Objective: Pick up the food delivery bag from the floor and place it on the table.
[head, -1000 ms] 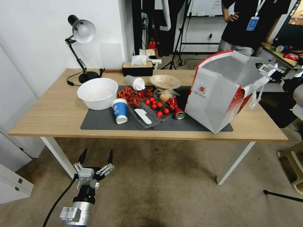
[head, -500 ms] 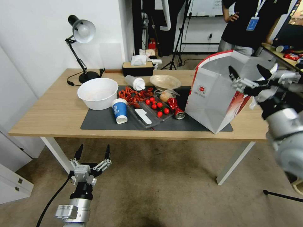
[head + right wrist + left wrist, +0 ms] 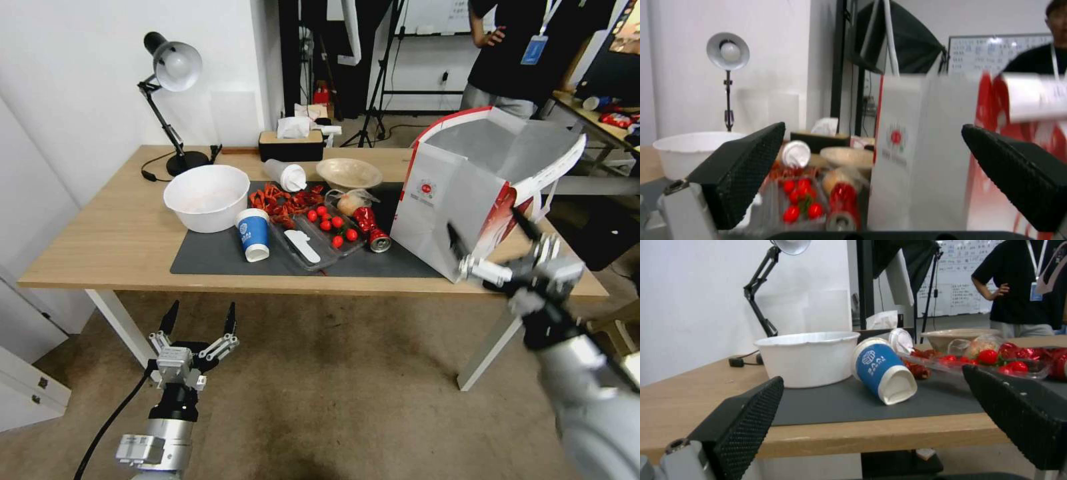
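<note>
The food delivery bag [image 3: 453, 200], white with red edges and a small round red logo, stands upright and open on the right end of the table [image 3: 100, 247], partly on the dark grey mat. My right gripper [image 3: 485, 233] is open just in front of the bag's lower front corner, at the table's front edge, holding nothing. In the right wrist view the bag [image 3: 916, 173] stands close between the spread fingers [image 3: 742, 166]. My left gripper [image 3: 203, 310] hangs open and low over the floor [image 3: 333, 387], before the table's left part.
On the mat lie a white bowl [image 3: 205, 197], a tipped blue cup [image 3: 253, 233], a clear tray of tomatoes [image 3: 320, 233] and a red can [image 3: 373, 235]. A lamp [image 3: 172, 73] and tissue box [image 3: 291, 143] stand behind. A white cabinet [image 3: 27, 393] is at left.
My right gripper has left the bag's upper right rim and swung down and forward to the table's front edge, open. The bag stays standing. The left gripper barely moved.
</note>
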Available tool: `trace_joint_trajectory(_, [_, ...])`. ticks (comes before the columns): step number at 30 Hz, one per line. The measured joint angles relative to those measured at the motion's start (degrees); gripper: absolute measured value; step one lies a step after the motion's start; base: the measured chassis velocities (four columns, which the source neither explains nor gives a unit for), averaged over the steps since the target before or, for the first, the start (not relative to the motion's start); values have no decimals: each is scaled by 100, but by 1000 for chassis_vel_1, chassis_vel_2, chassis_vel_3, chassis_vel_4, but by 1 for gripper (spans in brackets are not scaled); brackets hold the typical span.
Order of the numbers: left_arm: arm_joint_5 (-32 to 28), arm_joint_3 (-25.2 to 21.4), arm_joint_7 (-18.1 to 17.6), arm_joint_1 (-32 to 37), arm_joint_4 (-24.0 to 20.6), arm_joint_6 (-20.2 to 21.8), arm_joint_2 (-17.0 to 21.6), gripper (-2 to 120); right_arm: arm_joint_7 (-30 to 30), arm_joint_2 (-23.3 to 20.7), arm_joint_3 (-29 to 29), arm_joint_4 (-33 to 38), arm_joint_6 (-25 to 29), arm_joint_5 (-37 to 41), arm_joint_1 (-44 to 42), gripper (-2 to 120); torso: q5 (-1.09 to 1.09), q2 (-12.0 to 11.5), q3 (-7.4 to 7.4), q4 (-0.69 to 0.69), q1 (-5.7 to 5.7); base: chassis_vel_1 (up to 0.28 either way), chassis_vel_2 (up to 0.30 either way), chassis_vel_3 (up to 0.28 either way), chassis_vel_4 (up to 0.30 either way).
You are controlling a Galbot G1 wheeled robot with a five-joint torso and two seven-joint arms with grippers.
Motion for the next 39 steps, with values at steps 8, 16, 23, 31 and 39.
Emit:
trace_joint_trajectory(8, [-18, 18, 72, 47, 34, -11, 9, 100, 209, 698, -622, -370, 321, -285, -379, 100, 0, 0, 1, 1, 0, 0, 0, 0, 0])
trace_joint_trajectory(16, [-155, 34, 95, 12, 74, 104, 4, 100, 173, 1017, -1048, -1147, 924, -530, -367, 100, 2, 0, 1, 1, 1, 0, 0, 0, 0])
trace_joint_trajectory(23, [-152, 77, 134, -8, 112, 139, -8, 100, -25, 1050, -1032, -1240, 1005, -540, -317, 100, 0, 0, 1, 2, 0, 0, 0, 0, 0])
trace_joint_trajectory(31, [-155, 78, 139, -20, 145, 167, -9, 100, -145, 1050, -1039, -1249, 1002, -496, -273, 100, 1, -1, 1, 1, 1, 0, 0, 0, 0])
trace_joint_trajectory(39, [-154, 76, 137, -20, 149, 171, -6, 100, -146, 1042, -1039, -1249, 999, -484, -268, 100, 1, -1, 1, 1, 1, 0, 0, 0, 0])
